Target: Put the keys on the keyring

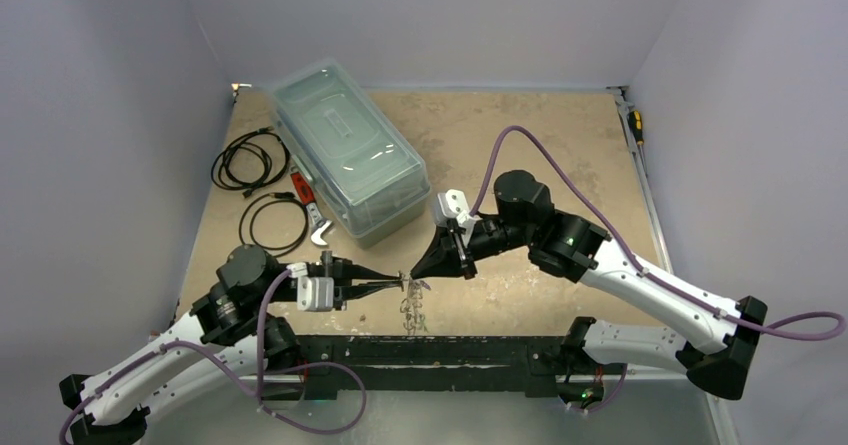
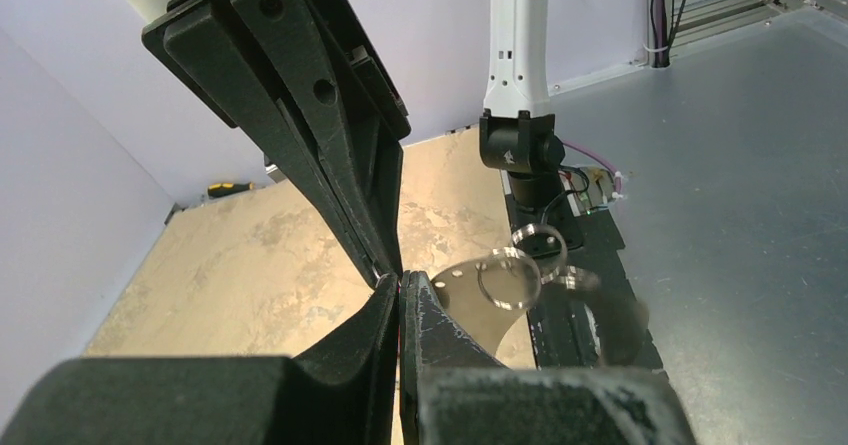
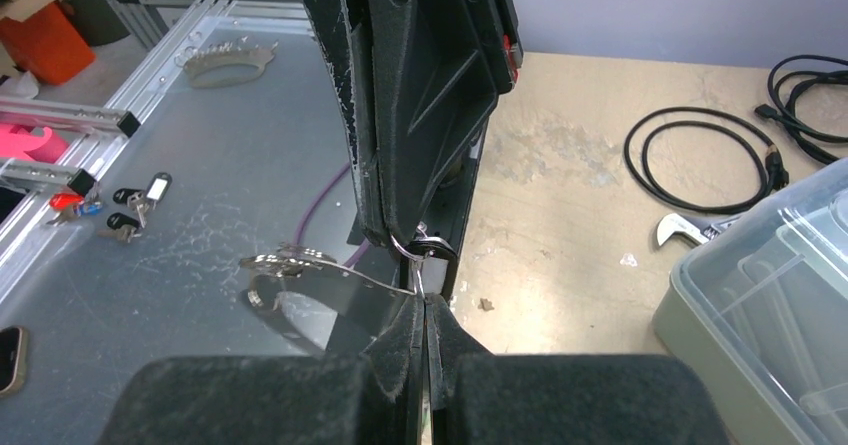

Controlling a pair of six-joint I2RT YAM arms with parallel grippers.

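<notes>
Sandy table [image 1: 520,135] carries a clear lidded box [image 1: 345,150], black cables [image 1: 250,160] and a wrench [image 1: 320,230] on its left side, well apart from my work. My left pincer [image 1: 402,284] and right pincer [image 1: 417,275] meet tip to tip above the near edge. Each is closed tight on the keyring [image 1: 412,303], which dangles below them.

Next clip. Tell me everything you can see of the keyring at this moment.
The keyring is a thin, pale, curved band, metal by its look, with small holes and several metal split rings along its edge. I make out no key on it. It is lifted off the table, above its near edge. One end is pinched where the shut left gripper and the shut right gripper meet tip to tip. The rest hangs free.
</notes>
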